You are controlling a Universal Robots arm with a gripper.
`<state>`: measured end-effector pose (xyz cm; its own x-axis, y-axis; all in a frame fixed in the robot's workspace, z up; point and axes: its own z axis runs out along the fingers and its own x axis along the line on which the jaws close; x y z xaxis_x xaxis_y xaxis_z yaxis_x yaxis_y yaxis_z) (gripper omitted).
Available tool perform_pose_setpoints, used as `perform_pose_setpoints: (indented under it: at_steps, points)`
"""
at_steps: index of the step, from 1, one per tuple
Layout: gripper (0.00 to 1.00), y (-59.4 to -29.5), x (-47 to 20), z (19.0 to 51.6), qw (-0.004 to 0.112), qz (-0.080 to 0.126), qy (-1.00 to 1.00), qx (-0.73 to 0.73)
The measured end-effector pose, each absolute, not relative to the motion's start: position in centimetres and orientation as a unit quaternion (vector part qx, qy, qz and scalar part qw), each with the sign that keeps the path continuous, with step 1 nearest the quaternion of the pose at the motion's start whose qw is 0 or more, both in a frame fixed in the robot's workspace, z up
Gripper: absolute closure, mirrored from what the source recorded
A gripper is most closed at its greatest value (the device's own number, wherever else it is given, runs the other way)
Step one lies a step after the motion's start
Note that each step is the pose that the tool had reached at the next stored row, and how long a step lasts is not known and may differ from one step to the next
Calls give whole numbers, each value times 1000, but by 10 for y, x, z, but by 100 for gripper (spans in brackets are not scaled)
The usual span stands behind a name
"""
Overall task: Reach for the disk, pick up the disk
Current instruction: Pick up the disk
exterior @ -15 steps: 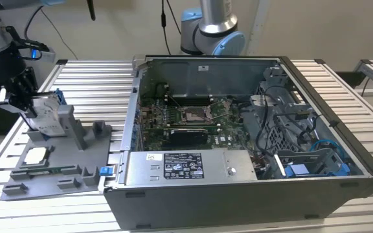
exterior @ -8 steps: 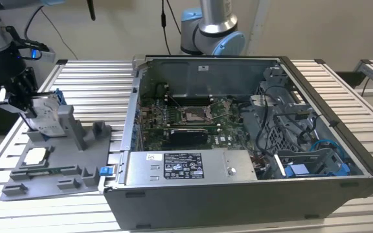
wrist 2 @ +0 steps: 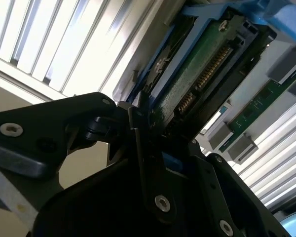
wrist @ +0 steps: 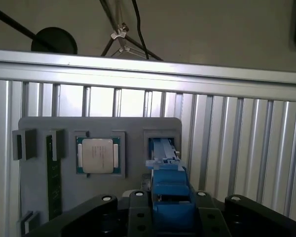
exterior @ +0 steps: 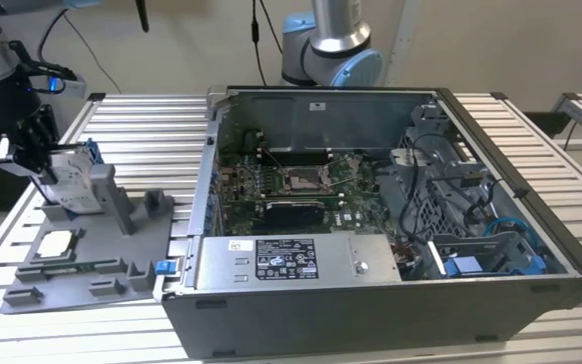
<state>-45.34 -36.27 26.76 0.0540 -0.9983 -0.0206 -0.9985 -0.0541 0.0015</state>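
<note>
Slatted metal tabletop point(exterior: 139, 129) carries a grey fixture tray point(exterior: 109, 254). I see my pincer point(exterior: 40, 171) clenched on the disk point(exterior: 73, 182), which stands on edge between its fingers. An open computer case point(exterior: 372, 227) sits well apart from the pincer.

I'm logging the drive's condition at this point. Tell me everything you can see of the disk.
The disk is a flat silver metal drive with a white label, edged by a bright blue plastic frame. In the second wrist view its other face shows a green circuit board with a row of connector pins. It stands on edge, slightly tilted, at the gray holder on the exterior view's left, apart from the open computer case. The gripper is closed on its blue-framed edge.
</note>
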Motion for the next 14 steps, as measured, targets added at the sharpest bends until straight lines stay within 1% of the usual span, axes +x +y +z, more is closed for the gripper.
perform_pose_setpoints:
  at_steps: [14]
  points:
    - [100,-363,-453,294,6,8,688,-726]
